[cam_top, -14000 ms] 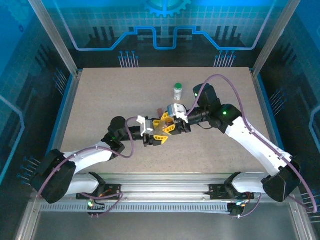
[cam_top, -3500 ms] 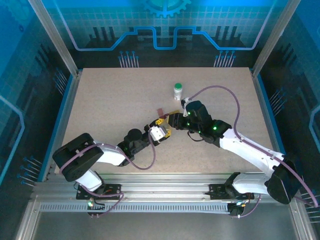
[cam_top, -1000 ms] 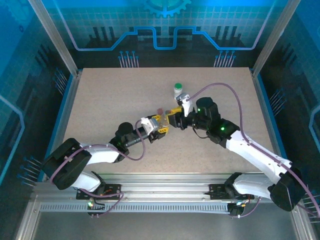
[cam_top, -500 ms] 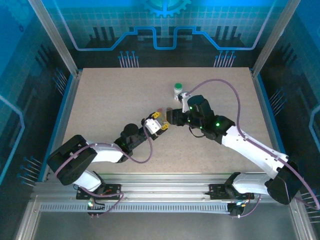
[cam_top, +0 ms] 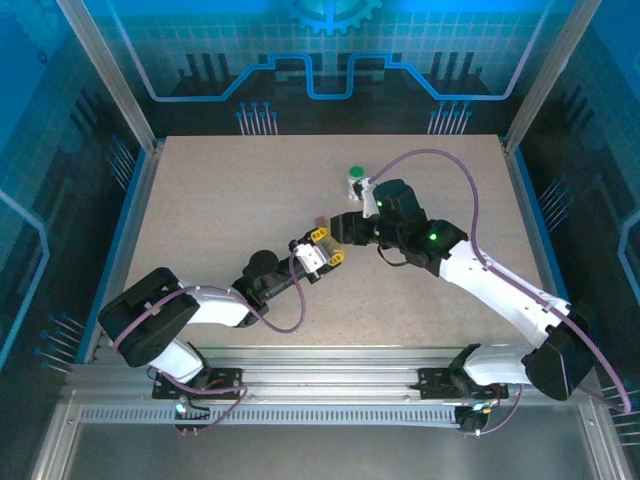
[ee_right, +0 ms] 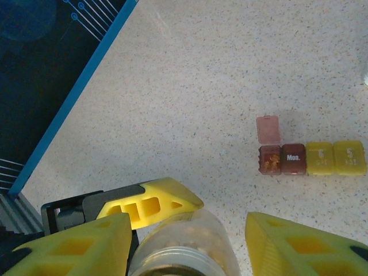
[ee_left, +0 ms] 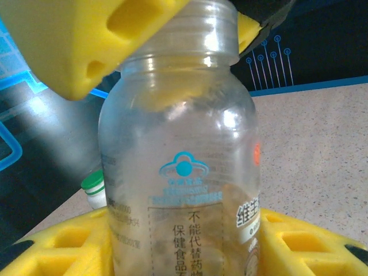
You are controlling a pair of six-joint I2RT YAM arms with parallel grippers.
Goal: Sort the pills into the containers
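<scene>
My left gripper (cam_top: pixel 326 247) clamps the clear bottle (ee_left: pixel 181 167); the right gripper (ee_right: pixel 188 233) straddles its open neck, and I cannot tell whether it pinches. The green-capped bottle (cam_top: pixel 355 175) stands behind, partly hidden. The pill strip (ee_right: pixel 311 158) lies apart on the table (cam_top: pixel 220 200)

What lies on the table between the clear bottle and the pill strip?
Bare table: the right wrist view shows nothing between clear bottle and pill strip.
</scene>
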